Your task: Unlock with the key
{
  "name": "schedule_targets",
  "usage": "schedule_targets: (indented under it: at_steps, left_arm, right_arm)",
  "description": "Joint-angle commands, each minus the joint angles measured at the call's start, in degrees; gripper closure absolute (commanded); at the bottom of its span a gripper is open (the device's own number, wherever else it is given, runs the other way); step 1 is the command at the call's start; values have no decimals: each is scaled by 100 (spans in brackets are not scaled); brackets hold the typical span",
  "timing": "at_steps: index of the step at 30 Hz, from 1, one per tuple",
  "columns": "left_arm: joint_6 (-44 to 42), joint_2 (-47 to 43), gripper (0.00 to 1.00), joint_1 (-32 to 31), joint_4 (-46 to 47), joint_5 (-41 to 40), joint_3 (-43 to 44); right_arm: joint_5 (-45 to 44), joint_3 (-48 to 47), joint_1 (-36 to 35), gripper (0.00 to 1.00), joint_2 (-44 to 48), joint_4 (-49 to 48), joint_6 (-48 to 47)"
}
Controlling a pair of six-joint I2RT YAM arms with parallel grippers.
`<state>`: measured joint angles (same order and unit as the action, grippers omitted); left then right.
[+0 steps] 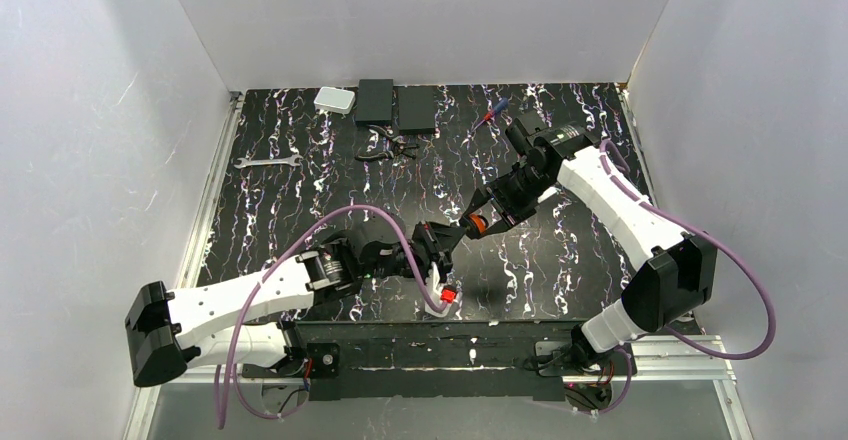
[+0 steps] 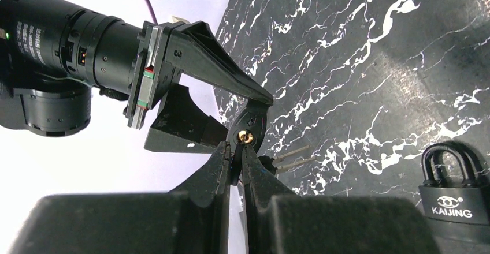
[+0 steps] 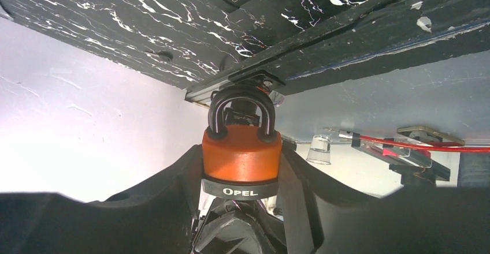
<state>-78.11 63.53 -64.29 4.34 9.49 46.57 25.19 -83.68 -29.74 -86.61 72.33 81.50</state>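
Gripping the orange padlock (image 3: 241, 153) in our right tool (image 3: 241, 164), we hold our left tool (image 2: 237, 151) pinched shut at its eight o'clock.

- White box (image 1: 334, 100), two black boxes (image 1: 375, 102), pliers (image 1: 385, 148) and screwdriver (image 1: 490, 113) crowd the table's (image 1: 280, 220) far edge
- Wrench (image 1: 268, 162) lies left, with bare marble around it for passage
- Left gripper (image 1: 452, 237) and right gripper (image 1: 480, 222) meet mid-table, barring the centre

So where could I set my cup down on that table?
Bare marble lies between the wrench and the left arm, and between the right arm and the near edge. Crowded: the far edge, with boxes and pliers, and mid-table, where the left gripper and right gripper meet near a black padlock.
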Motion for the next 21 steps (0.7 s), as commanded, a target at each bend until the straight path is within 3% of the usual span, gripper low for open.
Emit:
schedule_targets:
  at_steps: [1, 5, 16, 21]
  left_arm:
    - [-45, 263, 100, 101, -495, -305, 91]
    - [106, 165, 100, 101, -373, -239, 230]
    - [-120, -502, 100, 127, -1780, 1, 425]
    - [-38, -754, 100, 127, -1951, -7, 287]
  right_arm:
    - [2135, -409, -261, 99, 283, 468, 53]
    - [1966, -382, -261, 99, 232, 507, -113]
    - [1925, -200, -252, 99, 279, 220, -155]
    - [1907, -268, -250, 99, 233, 218, -143]
